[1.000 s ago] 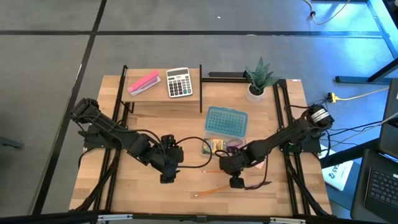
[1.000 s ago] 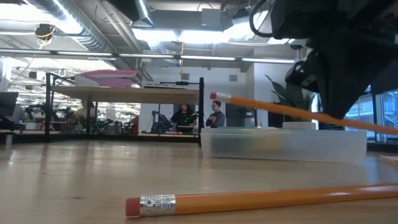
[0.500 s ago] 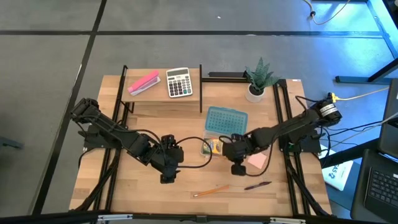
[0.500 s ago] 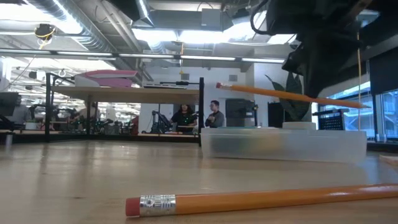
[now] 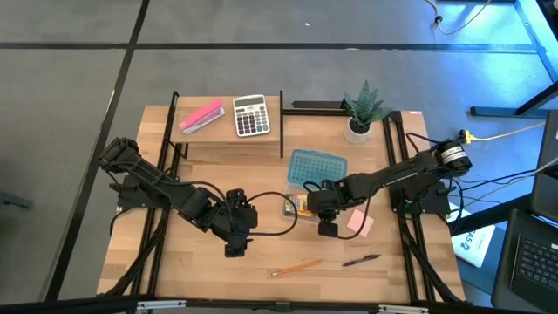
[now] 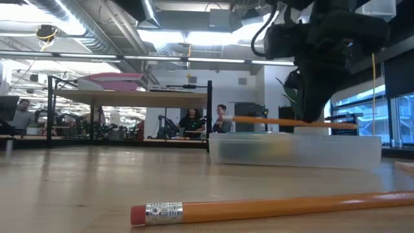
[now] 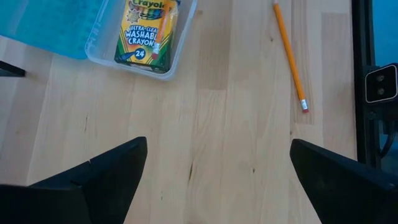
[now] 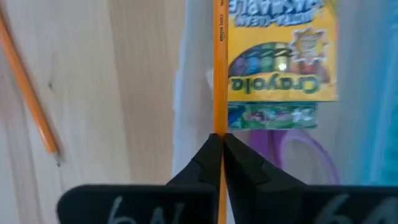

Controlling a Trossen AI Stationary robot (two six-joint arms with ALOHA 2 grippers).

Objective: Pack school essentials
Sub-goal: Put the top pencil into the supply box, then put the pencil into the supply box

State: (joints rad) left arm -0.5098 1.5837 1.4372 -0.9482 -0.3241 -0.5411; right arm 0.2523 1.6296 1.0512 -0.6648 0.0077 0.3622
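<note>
We hold one orange pencil (image 8: 219, 68) in the right gripper's (image 5: 324, 212) shut jaws over the clear box (image 7: 177, 46); next, release. Left gripper (image 5: 236, 235) waits mid-counter, jaws wide, empty.

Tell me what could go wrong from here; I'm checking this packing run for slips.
1. The right end effector pinches the pencil a bit off its middle, so the longer free end may swing or slip.
2. The pencil hangs over the inside of the clear box, beside the crayon box; lowered as is, it could catch the wall and end up outside.
</note>
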